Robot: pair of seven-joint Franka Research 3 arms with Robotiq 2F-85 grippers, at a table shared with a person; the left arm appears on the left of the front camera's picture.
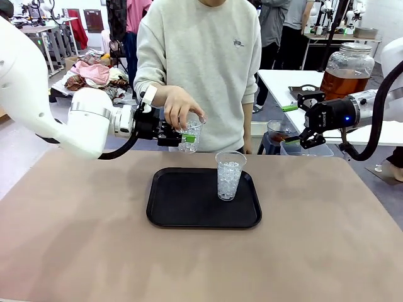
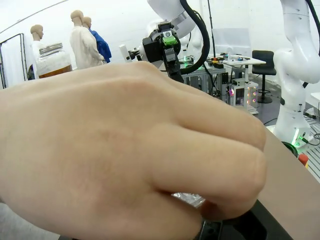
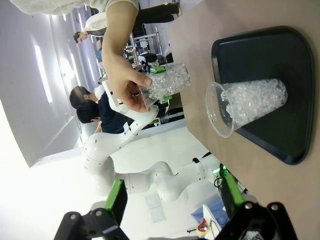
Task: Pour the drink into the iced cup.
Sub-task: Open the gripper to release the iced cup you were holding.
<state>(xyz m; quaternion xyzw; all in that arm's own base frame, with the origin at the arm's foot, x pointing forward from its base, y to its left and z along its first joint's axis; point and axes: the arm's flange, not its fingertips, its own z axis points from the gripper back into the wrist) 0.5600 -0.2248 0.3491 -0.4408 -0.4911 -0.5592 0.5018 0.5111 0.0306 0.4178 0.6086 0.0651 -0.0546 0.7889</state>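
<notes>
In the front view the left gripper (image 1: 184,137) reaches in from the left and meets a raised iced cup (image 1: 191,129) above the far left corner of the black tray (image 1: 170,211). A green pad lies against the cup's near side, and the person's hand (image 1: 179,108) caps its rim from above. The fingers are clamped on the cup. A second iced cup (image 1: 228,175) stands upright on the far right part of the tray. The drink (image 1: 340,83) sits well off to the far right in the dispenser jar (image 1: 347,66), which is upright on another table behind the right gripper (image 1: 303,139). The right arm is therefore plainly the nearer one, and both cups lie to its left. In the left wrist view the person's hand covers nearly everything, with a sliver of ice (image 2: 190,199) under the knuckles; the gripper's own fingers are hidden. The jar shows far off. In the right wrist view the right gripper's green-padded fingers stand wide apart with nothing between them. They look across at the tray cup, with the raised cup beyond it. Any pour probably turns on bringing drink and cup together across that gap.
</notes>
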